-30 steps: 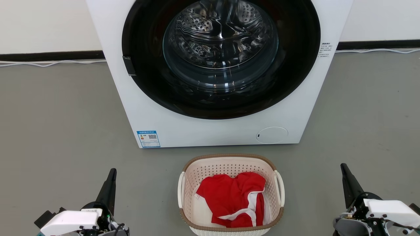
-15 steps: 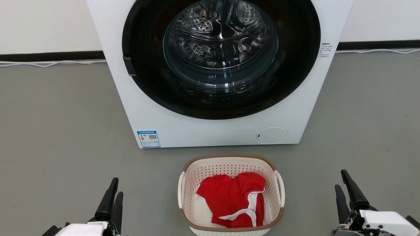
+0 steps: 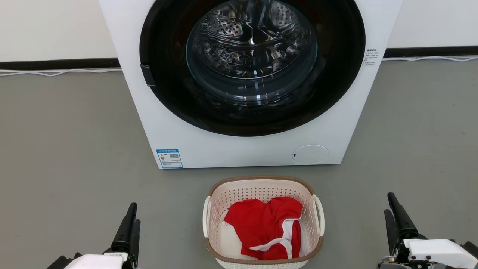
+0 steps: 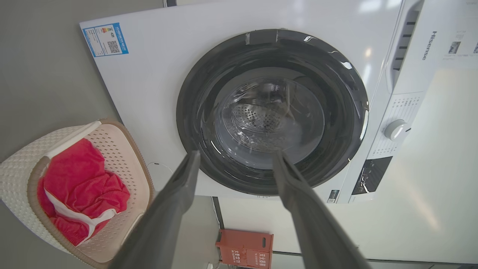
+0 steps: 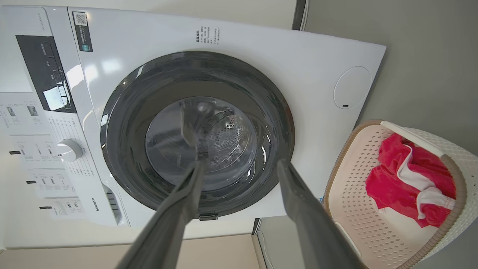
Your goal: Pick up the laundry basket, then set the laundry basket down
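Plainly, the washer takes the 12 o'clock of the head view, its round glass door facing the robot, standing on the grey floor. The laundry basket sits on that floor just in front of the washer, at 6 o'clock. Its white handles face 3 and 9 o'clock, which suits a lift by both arms. A red garment lies bunched inside, so the load looks light, though it could slide if the basket tips. The left gripper hangs at the basket's 9 o'clock and the right gripper at its 3 o'clock, each well apart from its handle. Both wrist views show the fingers spread with nothing between them, seemingly readied to close in from either side; the pickup is not yet begun
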Controlling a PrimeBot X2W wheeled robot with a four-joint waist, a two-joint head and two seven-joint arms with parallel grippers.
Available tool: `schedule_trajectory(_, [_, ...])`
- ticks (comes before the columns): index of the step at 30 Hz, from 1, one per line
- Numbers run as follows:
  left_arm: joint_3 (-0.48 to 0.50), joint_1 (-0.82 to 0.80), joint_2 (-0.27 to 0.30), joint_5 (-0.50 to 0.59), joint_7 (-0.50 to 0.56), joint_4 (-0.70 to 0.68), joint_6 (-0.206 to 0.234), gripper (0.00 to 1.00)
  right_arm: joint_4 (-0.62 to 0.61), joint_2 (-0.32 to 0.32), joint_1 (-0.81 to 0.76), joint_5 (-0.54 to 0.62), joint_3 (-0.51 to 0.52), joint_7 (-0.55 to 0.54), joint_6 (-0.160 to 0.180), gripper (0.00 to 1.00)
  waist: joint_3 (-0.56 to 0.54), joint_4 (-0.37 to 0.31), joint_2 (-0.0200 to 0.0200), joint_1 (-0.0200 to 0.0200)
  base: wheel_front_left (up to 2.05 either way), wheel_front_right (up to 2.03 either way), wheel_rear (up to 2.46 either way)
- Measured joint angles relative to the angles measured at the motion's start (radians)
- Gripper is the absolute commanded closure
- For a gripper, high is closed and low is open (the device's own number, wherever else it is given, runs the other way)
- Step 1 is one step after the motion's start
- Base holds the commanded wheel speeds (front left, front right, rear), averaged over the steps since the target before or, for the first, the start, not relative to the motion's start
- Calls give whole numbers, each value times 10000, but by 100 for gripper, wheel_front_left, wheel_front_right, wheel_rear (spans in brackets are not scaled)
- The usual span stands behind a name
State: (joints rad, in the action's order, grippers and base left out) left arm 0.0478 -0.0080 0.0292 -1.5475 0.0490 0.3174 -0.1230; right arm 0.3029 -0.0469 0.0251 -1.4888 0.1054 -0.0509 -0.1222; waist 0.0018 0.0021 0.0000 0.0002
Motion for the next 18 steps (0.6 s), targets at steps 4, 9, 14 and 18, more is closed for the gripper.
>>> schedule_trajectory(4, [-6, 0, 2, 378, -100, 25, 0, 0, -29, 0, 0, 619, 8, 92, 0, 0, -9, 4, 0, -1, 0, 0, 0])
schedule_trajectory(9, [-21, 0, 6, 1018, -293, 50, 0, 0, -90, 2, 0, 1438, 8, 255, 0, 0, -11, 6, 1, 0, 0, 0, 0])
schedule_trajectory(14, [-56, 0, 12, 1770, -418, 52, 0, 0, -169, -10, 2, 2353, -12, 395, 0, 0, 2, 3, 0, -1, 0, 0, 0])
schedule_trajectory(18, [-71, -1, 15, 2144, -504, 52, 0, 0, -224, -27, 4, 2913, -40, 468, 0, 0, 14, 0, 0, -1, 0, 0, 0])
